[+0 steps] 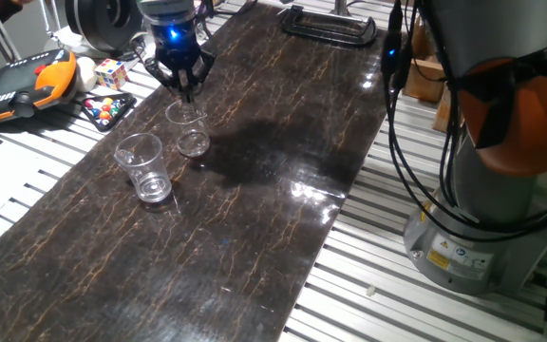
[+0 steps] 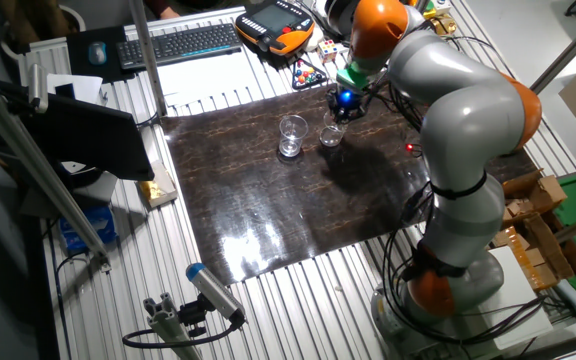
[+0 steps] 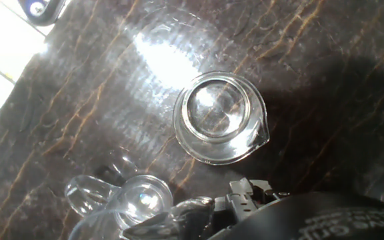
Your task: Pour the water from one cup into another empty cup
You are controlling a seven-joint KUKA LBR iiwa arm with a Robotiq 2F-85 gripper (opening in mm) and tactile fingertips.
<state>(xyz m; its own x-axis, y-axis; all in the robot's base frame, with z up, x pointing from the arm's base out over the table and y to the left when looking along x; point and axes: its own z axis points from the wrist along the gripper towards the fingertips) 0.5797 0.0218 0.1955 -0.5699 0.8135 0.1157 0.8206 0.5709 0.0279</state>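
The taller, wider clear tumbler [image 1: 145, 167] stands upright on the dark marbled mat [image 1: 254, 218], apart from my hand. It also shows in the other fixed view [image 2: 291, 135] and from above in the hand view [image 3: 222, 117]. The shorter, narrower clear cup [image 1: 191, 130] stands upright just behind and to the right of it [image 2: 333, 132] [image 3: 139, 203]. My gripper [image 1: 186, 92] hangs straight over the shorter cup with its fingertips together. I cannot tell whether they pinch the cup's wall. I cannot make out water in either cup.
An orange teach pendant [image 1: 22, 81], a Rubik's cube [image 1: 110, 73] and a small tray of coloured balls [image 1: 105, 107] lie off the mat's far left edge. A black clamp [image 1: 329, 24] lies at the mat's far end. The arm's base [image 1: 482, 218] and cables stand to the right.
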